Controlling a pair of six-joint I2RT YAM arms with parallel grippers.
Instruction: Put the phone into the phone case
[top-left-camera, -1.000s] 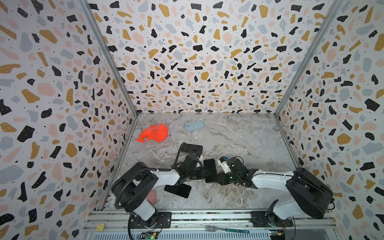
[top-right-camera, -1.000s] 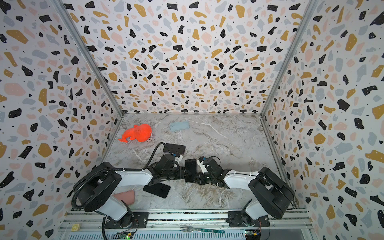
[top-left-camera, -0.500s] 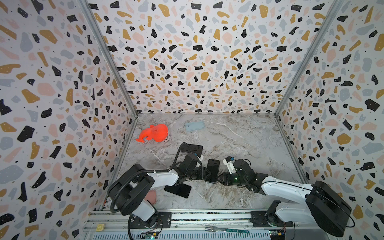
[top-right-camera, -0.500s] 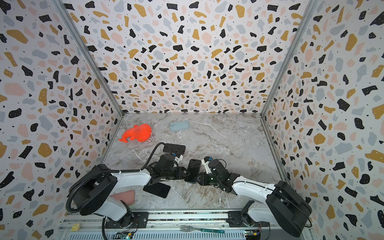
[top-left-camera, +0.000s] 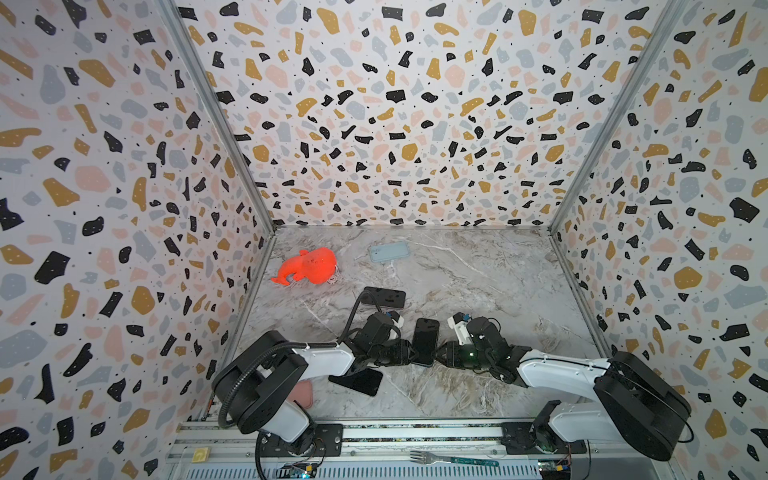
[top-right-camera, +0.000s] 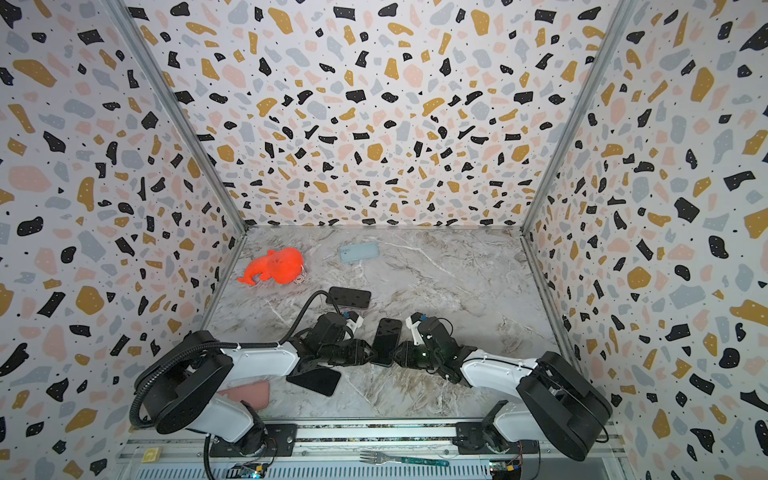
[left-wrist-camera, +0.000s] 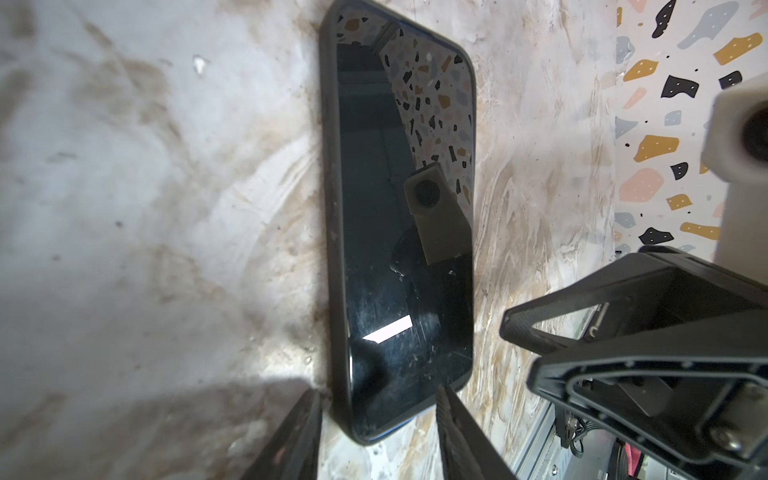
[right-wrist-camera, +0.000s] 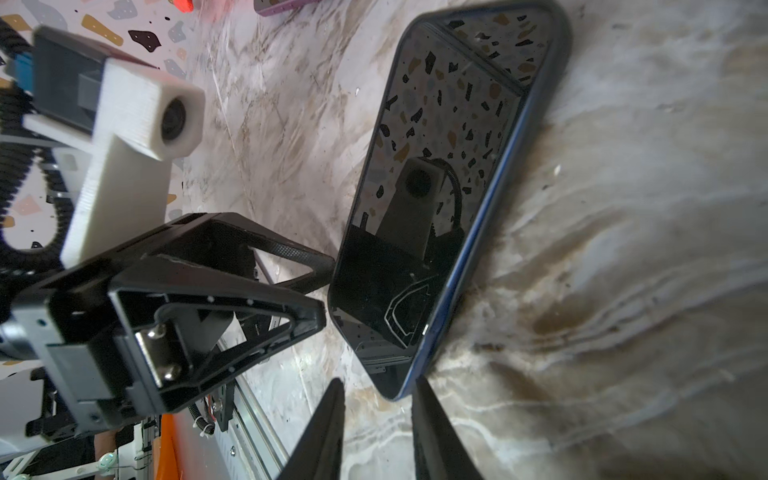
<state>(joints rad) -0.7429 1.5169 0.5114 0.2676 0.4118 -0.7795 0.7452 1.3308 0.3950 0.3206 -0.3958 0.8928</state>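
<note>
I saw the phone (top-left-camera: 424, 341) lying screen-up on the marble worktop (top-left-camera: 478, 282), near the front between both arms. It sat in the dark phone case (left-wrist-camera: 332, 208), whose rim wrapped one long side. Along the other side a blue strip of frame showed above the lip, so I judged the near end not fully seated. The left gripper (left-wrist-camera: 378, 390) had its jaws spread astride that end. The right gripper (right-wrist-camera: 378, 380) had its jaws apart at the corner, pinching nothing. The glass was glossy and smudged, and it mirrored the walls.
</note>
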